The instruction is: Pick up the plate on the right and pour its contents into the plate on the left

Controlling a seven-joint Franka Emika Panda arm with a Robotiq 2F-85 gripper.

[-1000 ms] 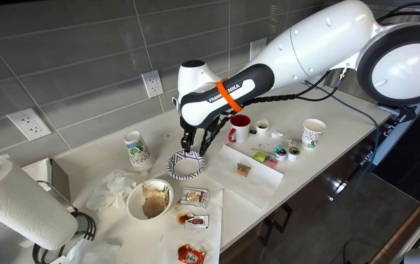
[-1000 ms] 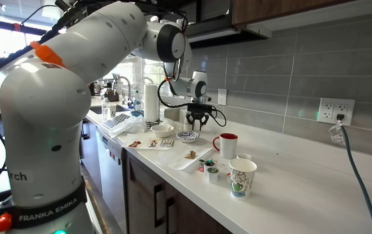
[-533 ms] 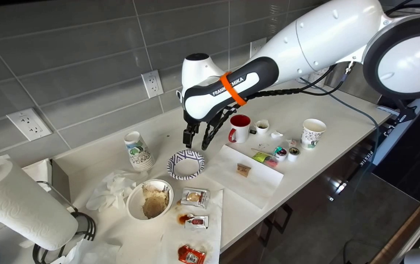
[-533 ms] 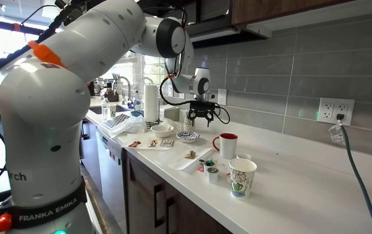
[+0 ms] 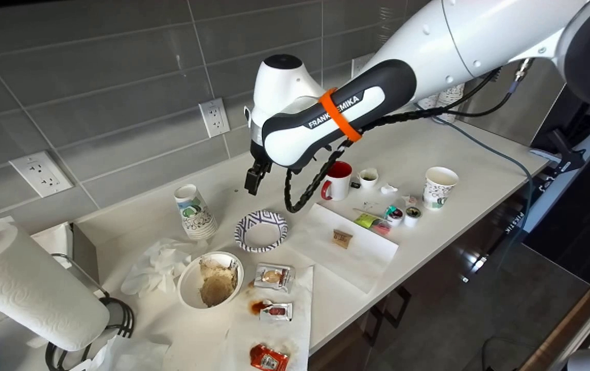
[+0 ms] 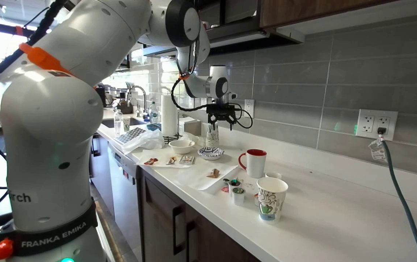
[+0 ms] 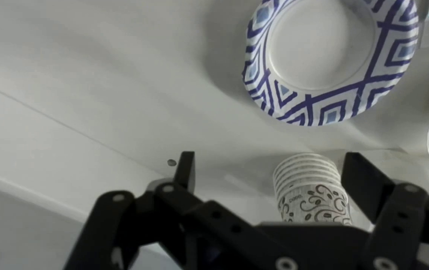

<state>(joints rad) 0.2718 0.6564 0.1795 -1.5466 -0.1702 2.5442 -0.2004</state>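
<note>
Above the counter [image 6: 339, 211], the pincer [image 7: 269, 163] hangs spread wide, apart from the patterned plate [image 7: 336, 112].

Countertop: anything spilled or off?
Yes: in an exterior view, an orange-brown smear beside the red-labelled silver packet on white paper. It stains paper outside the packet, so probably leaked sauce.

Wears white shells [image 5: 428, 56], an orange strap [image 5: 340, 115] above the black gripper [image 7: 270, 170] and its pale screws [image 7: 286, 263], braided black cable [image 5: 322, 176] beside it, FRANKA EMIKA lettering [image 6: 53, 235] farther off.
</note>
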